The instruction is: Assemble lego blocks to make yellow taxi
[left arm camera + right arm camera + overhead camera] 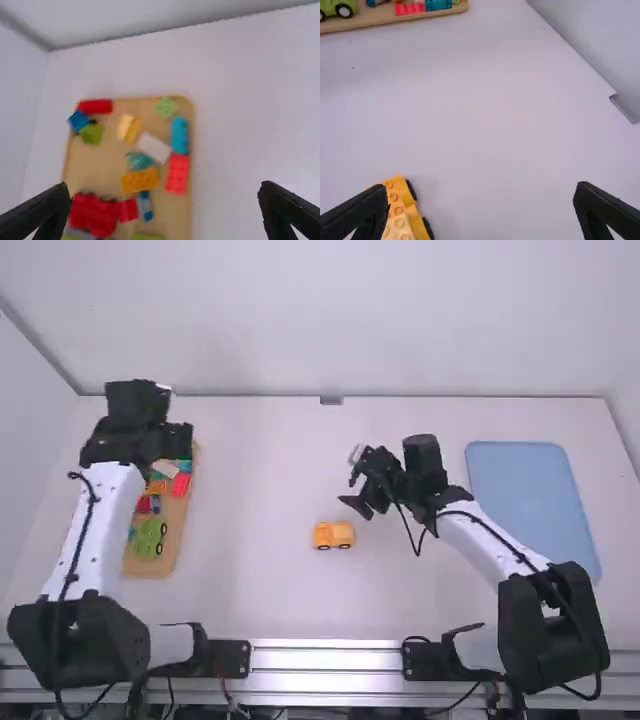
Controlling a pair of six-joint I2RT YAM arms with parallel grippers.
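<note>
Many bricks (177,173) crowd below the wide left pincer (164,189), so lifting the orange brick (139,180) could drag neighbours; the right pincer (480,187) is also wide.

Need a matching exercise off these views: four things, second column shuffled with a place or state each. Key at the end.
Column one
1. Yellow vehicle
2. Blue tray
3. Left hand
4. Green car

Column two
A. Open, above the wooden tray
B. On the right side of the table
C. Resting on the wooden tray
D. On the table, between the two trays

Pairs: 1-D, 2-B, 3-A, 4-C
</note>
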